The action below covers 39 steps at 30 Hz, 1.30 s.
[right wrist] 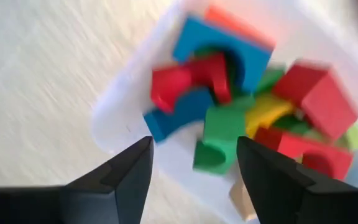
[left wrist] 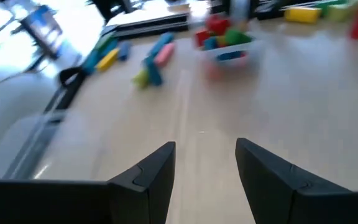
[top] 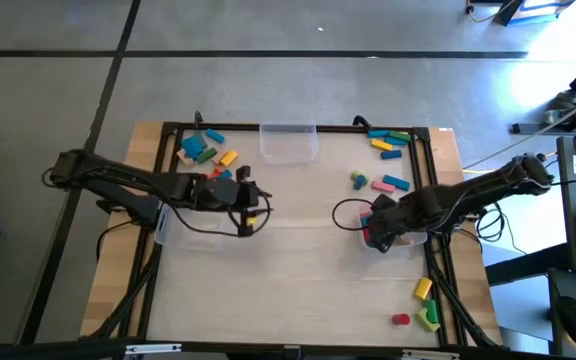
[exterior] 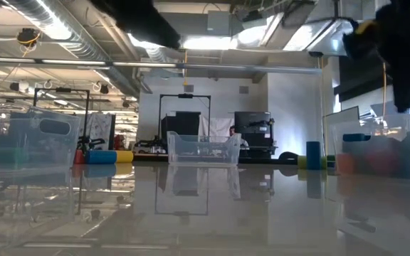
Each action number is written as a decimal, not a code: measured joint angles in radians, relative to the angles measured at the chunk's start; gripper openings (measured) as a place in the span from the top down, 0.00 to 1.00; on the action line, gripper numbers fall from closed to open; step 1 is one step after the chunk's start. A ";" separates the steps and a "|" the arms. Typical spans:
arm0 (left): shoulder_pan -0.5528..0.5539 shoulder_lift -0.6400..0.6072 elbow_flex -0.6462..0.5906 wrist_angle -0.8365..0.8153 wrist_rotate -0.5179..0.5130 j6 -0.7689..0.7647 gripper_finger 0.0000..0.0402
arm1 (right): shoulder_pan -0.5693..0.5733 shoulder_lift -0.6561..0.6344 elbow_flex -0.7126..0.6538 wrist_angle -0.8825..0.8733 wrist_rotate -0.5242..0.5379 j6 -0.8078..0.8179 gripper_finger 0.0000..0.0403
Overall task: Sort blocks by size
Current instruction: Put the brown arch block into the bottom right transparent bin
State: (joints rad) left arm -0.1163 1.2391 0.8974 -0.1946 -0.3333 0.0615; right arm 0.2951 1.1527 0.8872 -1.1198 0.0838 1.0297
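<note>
Pale wood and a dark frame make up the table [top: 298,280], and the clear bin at the middle of its far edge [top: 288,142] serves as the landmark here. Farthest to that bin's left, the left arm reaches in from the table's left side. Its left gripper [top: 252,208] hangs over the tabletop nearer the camera side than the far bin, fingers [left wrist: 149,177] spread with nothing between them and bare table beneath. Under that arm lies a second clear bin [top: 183,228], at the table's left edge. Just left of the far bin, in the far left corner, sits a cluster of loose blocks [top: 206,150] in blue, green, yellow and orange.

Right of the far bin, near the far right corner, another group of blocks [top: 388,140] lies loose, bars in yellow, green and blue. A little nearer than those, four more small blocks [top: 378,182] rest on the open surface.

Nearer still and to the right of the far bin, the right gripper [top: 376,232] is poised directly above a third clear bin [right wrist: 126,93] at the table's right edge, its fingers [right wrist: 126,171] parted and empty. Inside that bin is a heap of short chunks [right wrist: 247,106]: red, blue, green, yellow and orange pieces, some with arched cut-outs.

At the near right corner, well apart from the far bin, lie a yellow block [top: 423,288], a red one [top: 400,319] and a green one [top: 430,316].
</note>
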 joint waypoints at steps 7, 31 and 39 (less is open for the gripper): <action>0.102 -0.085 0.000 -0.238 -0.241 -0.146 0.59 | -0.001 -0.005 0.036 0.048 0.188 -0.041 0.42; 0.848 0.106 0.002 -0.740 -0.106 -0.255 0.59 | -0.001 0.148 0.035 0.415 0.370 -0.332 0.42; 0.896 0.238 0.002 -0.747 -0.105 -0.190 0.59 | -0.001 0.230 0.035 0.423 0.369 -0.329 0.42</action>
State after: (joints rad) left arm 0.7800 1.4771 0.8997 -0.9421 -0.4385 -0.1287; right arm 0.2943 1.3829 0.9218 -0.6964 0.4529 0.7006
